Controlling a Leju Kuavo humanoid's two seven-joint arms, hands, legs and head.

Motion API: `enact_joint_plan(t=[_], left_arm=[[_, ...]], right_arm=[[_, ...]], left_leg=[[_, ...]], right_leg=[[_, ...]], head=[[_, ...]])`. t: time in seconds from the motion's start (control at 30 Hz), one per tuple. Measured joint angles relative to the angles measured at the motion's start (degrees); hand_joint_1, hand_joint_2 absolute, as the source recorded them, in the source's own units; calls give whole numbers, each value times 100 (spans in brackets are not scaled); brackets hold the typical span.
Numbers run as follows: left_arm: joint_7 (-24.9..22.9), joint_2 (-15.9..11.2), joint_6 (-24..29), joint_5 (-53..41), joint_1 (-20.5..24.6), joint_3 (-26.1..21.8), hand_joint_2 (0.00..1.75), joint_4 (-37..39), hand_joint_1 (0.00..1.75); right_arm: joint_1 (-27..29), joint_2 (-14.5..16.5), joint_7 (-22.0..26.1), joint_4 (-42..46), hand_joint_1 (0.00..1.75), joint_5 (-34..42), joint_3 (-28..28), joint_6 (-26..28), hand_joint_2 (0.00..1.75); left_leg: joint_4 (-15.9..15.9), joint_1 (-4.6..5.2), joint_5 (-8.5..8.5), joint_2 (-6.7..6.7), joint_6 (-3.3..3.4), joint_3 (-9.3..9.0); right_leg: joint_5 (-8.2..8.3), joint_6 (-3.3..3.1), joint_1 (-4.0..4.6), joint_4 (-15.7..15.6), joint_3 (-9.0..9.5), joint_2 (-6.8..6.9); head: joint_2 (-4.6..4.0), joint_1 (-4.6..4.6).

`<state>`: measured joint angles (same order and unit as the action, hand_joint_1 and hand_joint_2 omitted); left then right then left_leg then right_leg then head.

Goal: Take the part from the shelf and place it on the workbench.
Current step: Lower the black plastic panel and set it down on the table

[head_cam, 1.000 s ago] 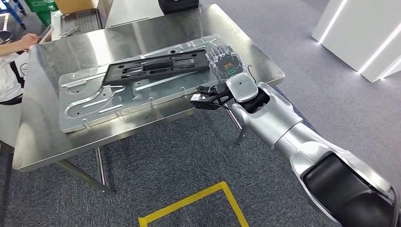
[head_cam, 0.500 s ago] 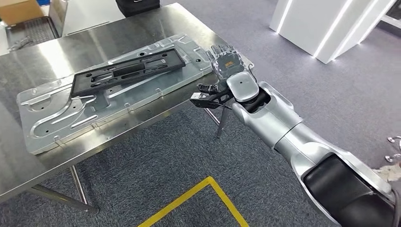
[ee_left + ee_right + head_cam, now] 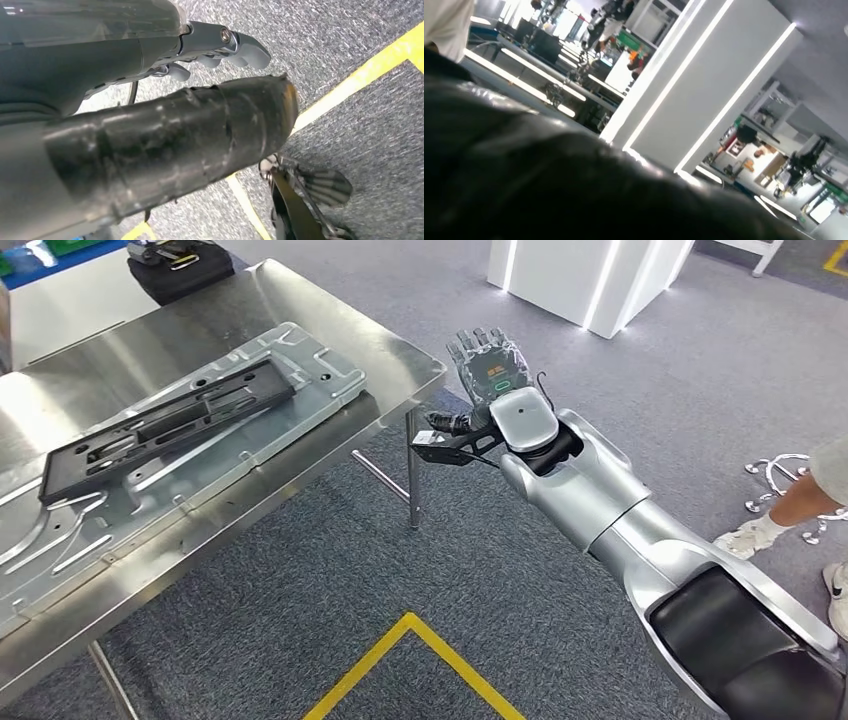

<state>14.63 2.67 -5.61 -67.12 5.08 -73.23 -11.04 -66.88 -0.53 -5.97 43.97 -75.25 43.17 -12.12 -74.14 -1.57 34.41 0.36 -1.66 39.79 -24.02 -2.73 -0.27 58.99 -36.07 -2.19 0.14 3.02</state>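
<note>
I see the black part [image 3: 165,425] lying on a metal panel [image 3: 300,365] on the workbench [image 3: 395,335]. My right hand [image 3: 488,370] is spread, empty, beside the corner; the left hand [image 3: 150,45] also holds nothing.

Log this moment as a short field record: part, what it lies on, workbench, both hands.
part: black flat frame, lying flat
lies on: grey stamped metal panel
workbench: steel table, carrying the panel
right hand: raised beside the table corner, fingers spread, holding nothing
left hand: above the carpet, holding nothing
</note>
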Motion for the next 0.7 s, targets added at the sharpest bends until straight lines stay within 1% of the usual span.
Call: enact_joint_plan(t=[0.03, 0.07, 0.1, 0.13, 0.17, 0.2, 0.23, 0.27, 0.3, 0.33, 0.37, 0.4, 0.43, 0.47, 0.5, 0.53, 0.57, 0.6, 0.63, 0.67, 0.7], left_arm=[[-17, -3, 5, 0, -5, -2, 0, 0, 0], [-38, -3, 12, 0, -10, -3, 0, 0, 0], [-56, -3, 23, 0, -12, -3, 0, 0, 0], [-70, -8, 34, 0, -18, -4, 0, 0, 0], [-79, -13, 45, 0, -21, -5, 0, 0, 0], [-89, -18, 55, 0, -20, -5, 0, 0, 0], [-107, -23, 65, 0, -12, -7, 0, 0, 0], [-129, -24, 73, 0, 8, -7, 0, 0, 0], [-151, -21, 79, 0, 25, -8, 0, 0, 0], [-168, -19, 83, 0, 32, -8, 0, 0, 0], [-177, -16, 86, 0, 28, -9, 0, 0, 0], [-184, -14, 87, 0, 16, -9, 0, 0, 0], [-192, -14, 89, 0, 2, -10, 0, 0, 0], [-198, -14, 91, 0, -6, -12, 0, 0, 0], [-204, -14, 91, 0, -7, -13, 0, 0, 0], [-207, -13, 91, 0, -4, -15, 0, 0, 0], [-209, -13, 91, 0, 0, -16, 0, 0, 0], [-211, -10, 91, 0, 4, -18, 0, 0, 0], [-212, -7, 91, 0, 5, -21, 0, 0, 0], [-213, -4, 91, 0, 5, -25, 0, 0, 0], [-214, -1, 92, 0, 8, -31, 0, 0, 0]], right_arm=[[20, 1, -1, 3, 0, -10, -2, -8, 0], [32, 1, -2, 12, 0, -19, -5, -15, 0], [37, 1, -2, 26, 0, -26, -9, -21, 0], [38, 2, -2, 41, 0, -32, -14, -26, 0], [40, 4, -2, 56, 0, -37, -18, -31, 0], [48, 5, -2, 68, 0, -42, -24, -38, 0], [58, 3, -2, 77, 0, -48, -33, -45, 0], [67, 0, -2, 86, 0, -56, -45, -51, 0], [76, -10, -3, 94, 0, -67, -62, -56, 0], [76, -18, -3, 101, 0, -80, -77, -58, 0], [74, -25, -4, 108, 0, -91, -89, -59, 0], [75, -30, -5, 113, 0, -100, -96, -60, 0], [79, -30, -5, 117, 0, -107, -97, -62, 0], [93, -30, -4, 119, 0, -109, -97, -63, 0], [110, -30, -3, 119, 0, -111, -97, -66, 0], [126, -30, -3, 119, 0, -111, -97, -67, 0], [134, -30, -3, 119, 0, -111, -97, -67, 0], [134, -30, -3, 121, 0, -111, -98, -67, 0], [129, -30, -4, 125, 0, -112, -99, -66, 0], [119, -28, -4, 130, 0, -113, -100, -66, 0], [110, -23, -4, 137, 0, -113, -101, -65, 0]], left_leg=[[-24, 0, -87, -10, 1, 50], [185, -4, -286, -29, 6, -10], [556, -9, -537, -94, 16, -149], [923, -17, -711, -220, 34, -302], [1236, -22, -816, -330, 53, -440], [1416, -18, -842, -409, 73, -525], [1477, -9, -808, -430, 89, -563], [1520, -1, -812, -371, 104, -591], [1544, -6, -824, -300, 123, -613], [1577, -17, -829, -231, 151, -646], [1611, -27, -830, -154, 188, -686], [1632, -29, -820, -77, 221, -723], [1639, -18, -801, -9, 248, -751], [1635, -9, -778, 70, 261, -772], [1630, -5, -752, 144, 264, -791], [1623, -3, -722, 218, 262, -813], [1617, -2, -688, 291, 256, -846], [1613, 1, -650, 355, 246, -888], [1614, 8, -611, 415, 229, -933], [1612, 25, -575, 472, 204, -967], [1617, 43, -548, 534, 179, -995]], right_leg=[[-8, 2, 6, 9, 13, -87], [-22, 9, 8, 23, 28, -174], [-44, 24, 6, 43, 43, -259], [-70, 45, 7, 67, 47, -332], [-89, 75, 2, 95, 39, -404], [-94, 111, -11, 110, 23, -471], [-85, 149, -27, 107, 4, -537], [-68, 185, -40, 97, -10, -606], [-69, 215, -43, 92, -20, -604], [-102, 241, -25, 142, -46, -494], [-182, 265, -7, 299, -119, -318], [-305, 285, -1, 566, -251, -104], [-444, 302, 0, 912, -433, 65], [-563, 316, -16, 1291, -653, 146], [-606, 323, -30, 1554, -826, 180], [-548, 324, -39, 1632, -907, 200], [-386, 318, -44, 1491, -872, 223], [-152, 297, -38, 1127, -708, 284], [23, 266, -8, 736, -514, 419], [132, 227, 38, 389, -341, 552], [165, 188, 80, 178, -236, 652]], head=[[0, -1], [1, -1], [1, -1], [0, -2], [0, -3], [-1, -5], [0, -4], [0, -4], [1, -4], [1, -14], [0, -26], [1, -36], [1, -46], [1, -46], [1, -46], [1, -46], [1, -46], [2, -46], [1, -46], [1, -48], [1, -47]])
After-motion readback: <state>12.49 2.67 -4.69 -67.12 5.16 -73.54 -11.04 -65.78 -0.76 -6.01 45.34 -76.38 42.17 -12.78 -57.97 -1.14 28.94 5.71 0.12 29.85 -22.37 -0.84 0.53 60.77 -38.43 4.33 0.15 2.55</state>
